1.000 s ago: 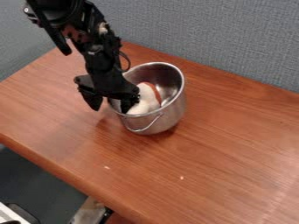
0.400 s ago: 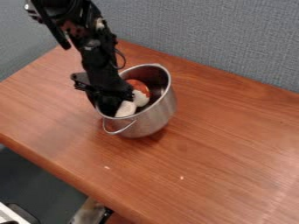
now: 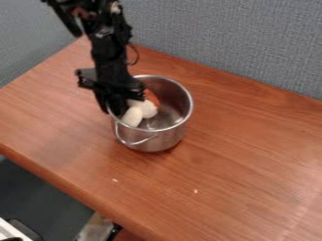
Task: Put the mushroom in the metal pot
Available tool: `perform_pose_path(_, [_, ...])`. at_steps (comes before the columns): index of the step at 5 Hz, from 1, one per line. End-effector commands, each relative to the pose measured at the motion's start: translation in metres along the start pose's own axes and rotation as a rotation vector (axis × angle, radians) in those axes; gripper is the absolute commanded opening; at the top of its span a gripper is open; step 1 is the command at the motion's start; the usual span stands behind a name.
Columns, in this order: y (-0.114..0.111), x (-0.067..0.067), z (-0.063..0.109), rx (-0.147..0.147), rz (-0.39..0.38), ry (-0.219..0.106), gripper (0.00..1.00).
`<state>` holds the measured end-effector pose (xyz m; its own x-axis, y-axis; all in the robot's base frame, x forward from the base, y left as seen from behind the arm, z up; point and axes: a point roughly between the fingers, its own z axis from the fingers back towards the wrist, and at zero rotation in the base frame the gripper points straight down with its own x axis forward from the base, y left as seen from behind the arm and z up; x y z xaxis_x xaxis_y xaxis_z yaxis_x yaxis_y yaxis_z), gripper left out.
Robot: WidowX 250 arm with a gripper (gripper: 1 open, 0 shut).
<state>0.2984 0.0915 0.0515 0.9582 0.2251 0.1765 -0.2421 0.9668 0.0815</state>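
Observation:
The metal pot point(image 3: 161, 138) stands on the wooden table, left of centre. The black gripper point(image 3: 127, 106) reaches down from above into the pot's left side. Its fingers point(image 3: 116, 102) are beside the mushroom point(image 3: 137, 114), whose cream-white stem shows just below and right of the fingertips, inside the pot. The reddish-brown cap is mostly hidden by the fingers and the pot wall. The mushroom sits low in the pot, and I cannot tell if it touches the bottom.
The brown wooden table point(image 3: 233, 174) runs to a front-left edge point(image 3: 56, 179) with a drop to the floor. A grey fabric wall point(image 3: 239, 38) stands behind the table's far edge.
The fingers are still beside the mushroom. The arm now stands more upright, and the pot has slid slightly left and toward the front.

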Motion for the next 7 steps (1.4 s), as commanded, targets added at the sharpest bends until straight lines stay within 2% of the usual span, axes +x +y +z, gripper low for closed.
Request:
perform_pose_path(1, [-0.015,0.026,0.046,-0.018,-0.05,-0.106,0.0])
perform_pose_path(2, [-0.017,0.033,0.05,-0.026,-0.045,-0.121,0.0])
perform_pose_path(3, [-0.016,0.041,0.053,-0.042,-0.037,-0.133,1.0])
perform_pose_path(4, [-0.014,0.045,0.057,-0.052,-0.023,-0.141,1.0])
perform_pose_path(5, [-0.021,0.036,0.056,-0.064,-0.06,-0.1,1.0])
perform_pose_path(6, [-0.015,0.037,0.067,-0.081,-0.067,-0.103,1.0])
perform_pose_path(7, [0.004,0.043,0.077,-0.058,-0.034,-0.107,1.0])
